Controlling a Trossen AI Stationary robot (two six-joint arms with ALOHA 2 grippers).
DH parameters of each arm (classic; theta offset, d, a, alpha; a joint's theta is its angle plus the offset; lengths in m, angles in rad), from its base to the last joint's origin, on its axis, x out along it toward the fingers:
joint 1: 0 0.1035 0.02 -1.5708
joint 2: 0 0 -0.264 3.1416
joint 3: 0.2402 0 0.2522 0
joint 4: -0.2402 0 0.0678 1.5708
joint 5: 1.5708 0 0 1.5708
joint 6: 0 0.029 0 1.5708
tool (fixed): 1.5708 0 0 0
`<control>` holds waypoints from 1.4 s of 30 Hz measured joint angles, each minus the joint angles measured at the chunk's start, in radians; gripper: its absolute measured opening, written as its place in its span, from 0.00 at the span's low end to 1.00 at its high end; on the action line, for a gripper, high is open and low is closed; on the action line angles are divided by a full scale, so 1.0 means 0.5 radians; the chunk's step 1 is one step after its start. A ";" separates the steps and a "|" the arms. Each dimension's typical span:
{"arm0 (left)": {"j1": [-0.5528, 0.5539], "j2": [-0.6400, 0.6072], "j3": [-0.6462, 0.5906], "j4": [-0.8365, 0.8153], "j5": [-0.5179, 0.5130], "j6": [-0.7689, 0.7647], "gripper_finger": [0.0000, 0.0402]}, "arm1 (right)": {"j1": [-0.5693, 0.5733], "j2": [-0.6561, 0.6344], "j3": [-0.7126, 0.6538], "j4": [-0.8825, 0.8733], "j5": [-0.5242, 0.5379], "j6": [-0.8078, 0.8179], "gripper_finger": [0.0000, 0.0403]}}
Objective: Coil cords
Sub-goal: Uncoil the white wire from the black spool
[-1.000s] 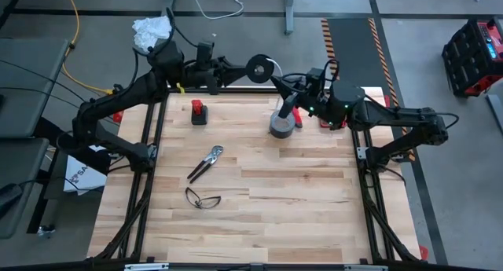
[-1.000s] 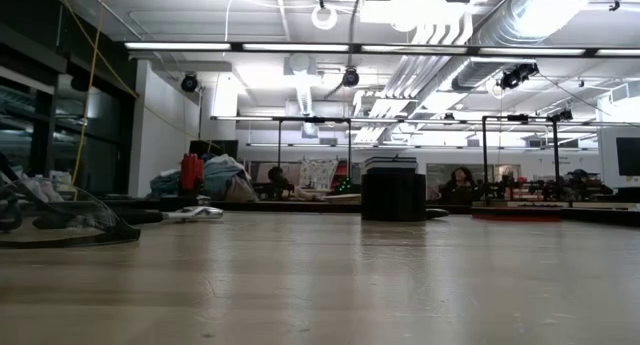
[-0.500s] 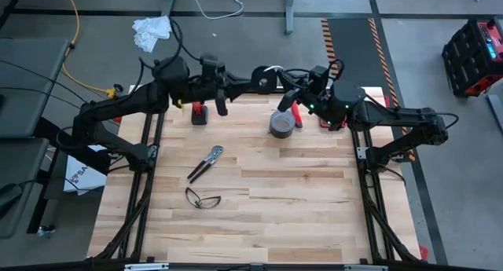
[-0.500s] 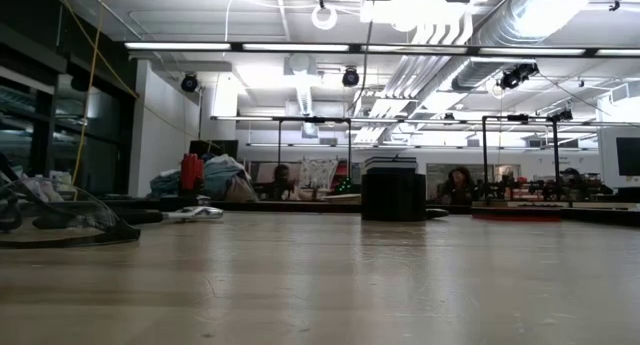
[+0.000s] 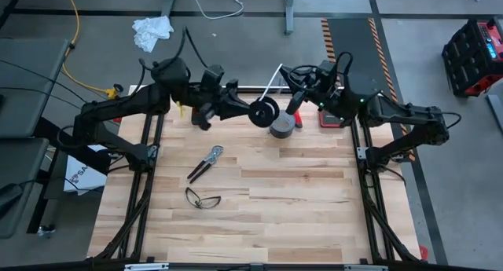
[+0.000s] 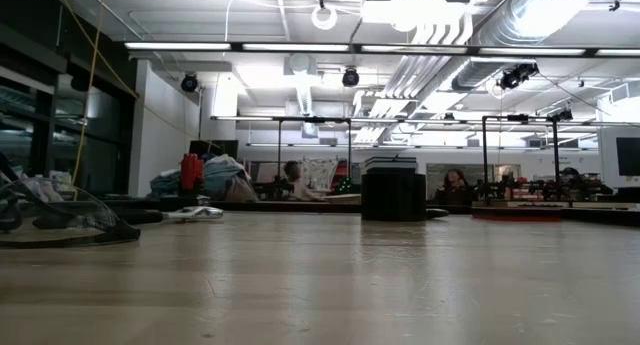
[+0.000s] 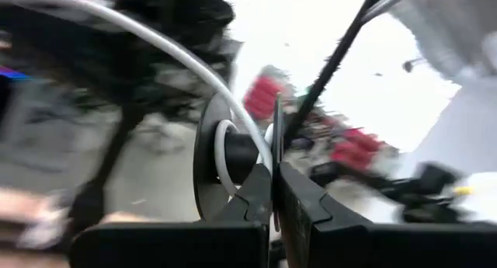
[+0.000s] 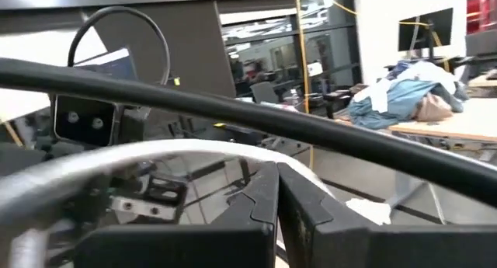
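Glasses: a dark-framed pair of safety glasses (image 5: 203, 198) lies on the pale wooden slat table (image 5: 299, 216), nearest the front edge, left of centre.
Pliers: grey metal pliers (image 5: 205, 162) lie just behind the glasses, long axis slanting toward the far right.
Left gripper: the left gripper (image 5: 253, 114) reaches in over the far part of the table, its fingers (image 7: 299, 210) pressed together on the rim of the spool.
Spool: the small black round spool (image 5: 263, 112) hangs above the table just left of the tape roll, flat face turned up toward the overhead camera.
Cord: the thin white cord (image 5: 272, 78) runs in a slack arc from the spool, slanting toward the far right to the right gripper; in the left wrist view a turn of it sits on the spool's hub.
Tape roll: a grey tape roll (image 5: 283, 125) sits on the table under the right arm.
Right gripper: the right gripper (image 5: 286, 72) is at the far table edge, fingers (image 8: 260, 210) together on the cord's far end.
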 joint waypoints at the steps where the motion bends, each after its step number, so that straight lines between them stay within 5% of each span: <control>1: 0.003 0.014 0.000 0.075 0.060 -0.077 0.00 | -0.015 0.000 0.001 0.002 -0.041 0.015 0.00; 6: 0.011 0.100 -0.002 0.519 0.281 -0.401 0.00 | -0.058 0.001 -0.002 -0.048 -0.222 0.117 0.00; 13: 0.115 0.132 0.000 1.033 0.250 -0.614 0.00 | -0.056 0.002 -0.005 -0.112 -0.386 0.146 0.00; 34: 0.391 0.094 -0.018 0.957 0.864 -0.621 0.00 | -0.056 -0.197 -0.008 -0.515 -0.450 0.014 0.00; 42: 0.525 -0.104 -0.210 0.428 0.803 -0.227 0.00 | -0.073 -0.185 -0.008 -0.917 -0.505 0.175 0.00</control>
